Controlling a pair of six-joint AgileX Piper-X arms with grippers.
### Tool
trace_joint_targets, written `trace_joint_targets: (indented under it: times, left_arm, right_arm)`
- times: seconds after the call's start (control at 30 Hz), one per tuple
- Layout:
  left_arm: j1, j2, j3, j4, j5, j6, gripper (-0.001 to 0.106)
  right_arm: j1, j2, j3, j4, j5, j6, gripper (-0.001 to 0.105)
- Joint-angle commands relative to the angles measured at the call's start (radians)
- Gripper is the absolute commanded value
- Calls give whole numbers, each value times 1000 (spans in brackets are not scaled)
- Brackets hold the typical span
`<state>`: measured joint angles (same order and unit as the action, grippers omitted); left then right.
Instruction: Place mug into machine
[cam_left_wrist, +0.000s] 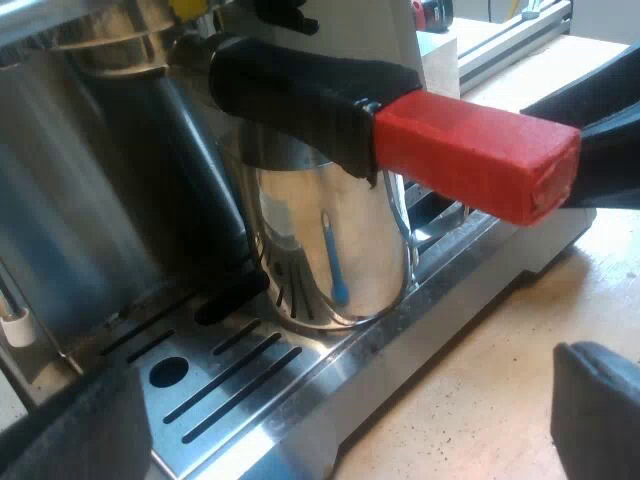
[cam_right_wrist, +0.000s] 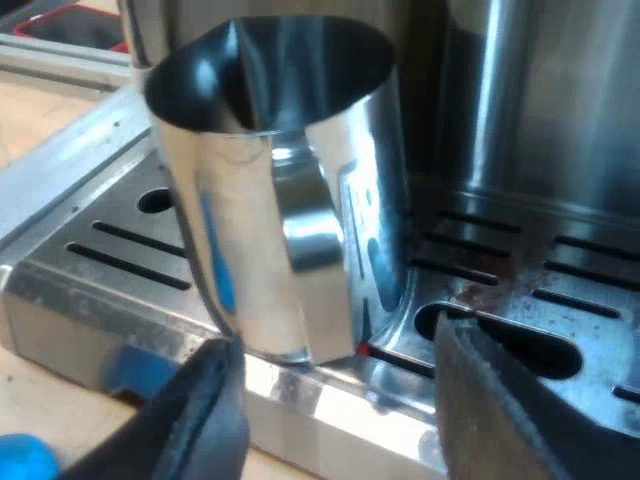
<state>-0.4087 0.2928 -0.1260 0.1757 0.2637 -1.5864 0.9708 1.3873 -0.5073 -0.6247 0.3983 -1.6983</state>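
My left pincer (cam_left_wrist: 335, 425) hangs wide open and empty, above where the drip tray (cam_left_wrist: 215, 385) meets the wooden surface (cam_left_wrist: 500, 370). The steel mug (cam_left_wrist: 330, 250) stands upright near the tray's outer edge on the espresso machine (cam_left_wrist: 80, 200), right under the holder's red-ended handle (cam_left_wrist: 470, 160). My right pincer (cam_right_wrist: 340, 400) is spread open low at that edge, a little short of the mug on its handle side, gripping nothing.
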Motion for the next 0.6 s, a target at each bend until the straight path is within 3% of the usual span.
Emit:
trace_joint_targets:
  times: [0.03,0.4,0.6]
  left_arm:
    - [-5,1,2,-23,-5,-6,82]
    - [-5,1,2,-23,-5,-6,82]
    - [-5,1,2,-23,-5,-6,82]
  right_arm:
    - [0,25,1,-55,9,-19,36]
    - [-4,201,-14,-288,15,-36,33]
    - [-48,252,-56,-307,22,-36,39]
